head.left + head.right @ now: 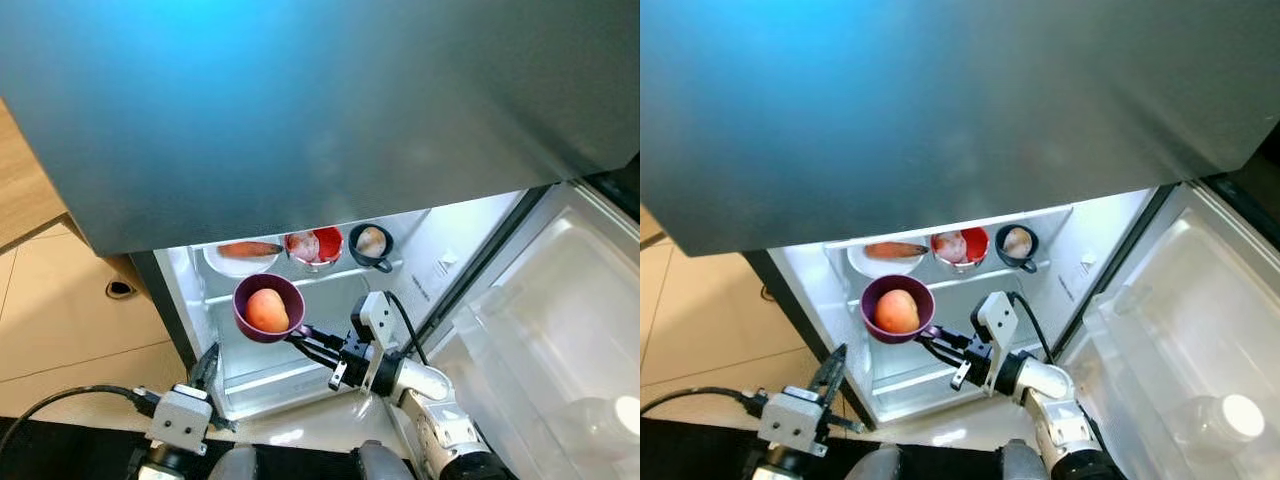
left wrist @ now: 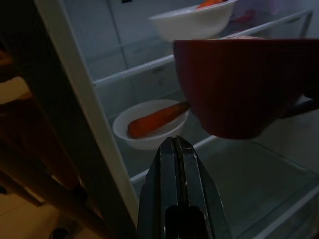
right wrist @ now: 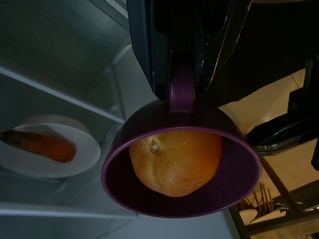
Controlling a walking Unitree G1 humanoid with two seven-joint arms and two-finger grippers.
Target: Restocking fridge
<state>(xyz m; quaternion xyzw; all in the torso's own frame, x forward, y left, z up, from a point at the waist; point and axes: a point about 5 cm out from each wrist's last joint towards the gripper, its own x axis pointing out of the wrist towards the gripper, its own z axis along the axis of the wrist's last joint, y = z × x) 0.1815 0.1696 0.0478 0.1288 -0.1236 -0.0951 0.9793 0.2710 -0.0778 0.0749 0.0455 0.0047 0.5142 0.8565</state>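
Right gripper (image 1: 305, 342): your fingers are clamped on the handle of the purple cup (image 1: 268, 308).
Cup: it holds an orange fruit (image 1: 267, 311) at the open fridge (image 1: 420, 262), in front of the white bowl (image 1: 240, 259) with a carrot (image 1: 249, 249).
Left gripper (image 1: 207, 365): your fingers are pressed together, empty, low by the fridge's left edge.

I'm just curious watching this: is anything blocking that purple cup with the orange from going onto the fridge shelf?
Nothing visible does. The right gripper holds the purple cup by its handle before the open fridge; the white bowl, red cup and dark cup sit farther back.
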